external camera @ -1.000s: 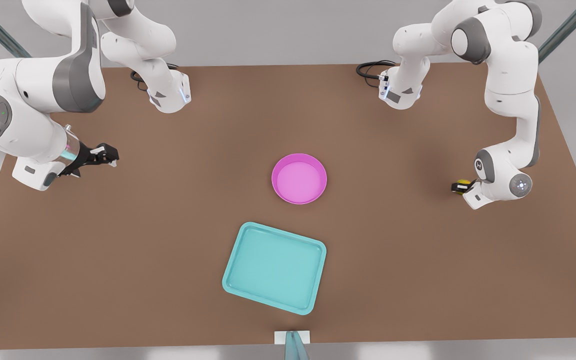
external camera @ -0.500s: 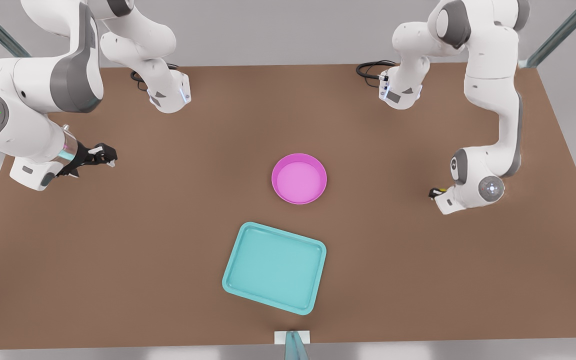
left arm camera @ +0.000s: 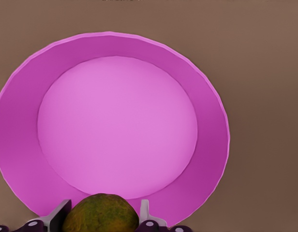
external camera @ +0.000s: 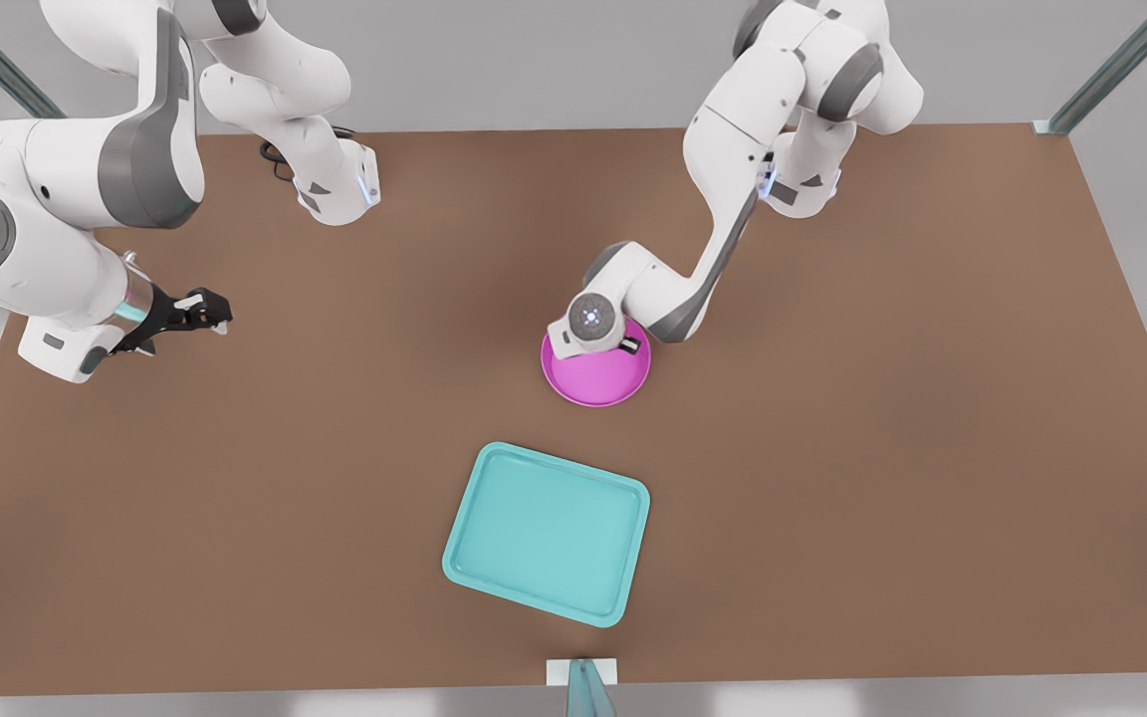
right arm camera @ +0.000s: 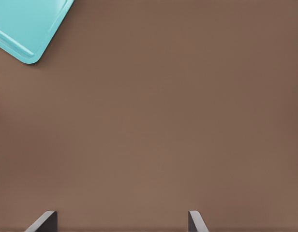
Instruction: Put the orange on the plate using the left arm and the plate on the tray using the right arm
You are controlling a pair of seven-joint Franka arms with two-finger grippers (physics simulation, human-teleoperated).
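Since the earlier front pictures, the arm holding the orange has swung from near the table's right edge to the middle and now hangs over the plate, while the other arm, the plate and the tray have kept their places. Going left to right in the front view: near the table's left edge the right gripper [external camera: 207,311] waits well apart from everything, its fingers [right arm camera: 46,221] spread wide with nothing between them, a corner of the tray [right arm camera: 28,26] showing beyond them in its wrist view. The tray [external camera: 546,533] lies flat near the middle of the table's near edge, bare, with the plate just beyond it toward the far edge, close but not touching. The plate [external camera: 595,378] sits at the table's centre with the left arm's wrist covering its far part. In the left wrist view the left gripper [left arm camera: 101,218] is clamped on the orange [left arm camera: 101,212], a finger on each side of it, and the fruit hangs above the plate [left arm camera: 207,121] near its rim; the paler centre is empty. So neither half of the task is done: the orange is carried to the plate but not yet released onto it, and the plate is still on the table and not on the tray. What seems left is to lower and let go of the fruit, clear the left arm away, then bring the right arm in for the plate.
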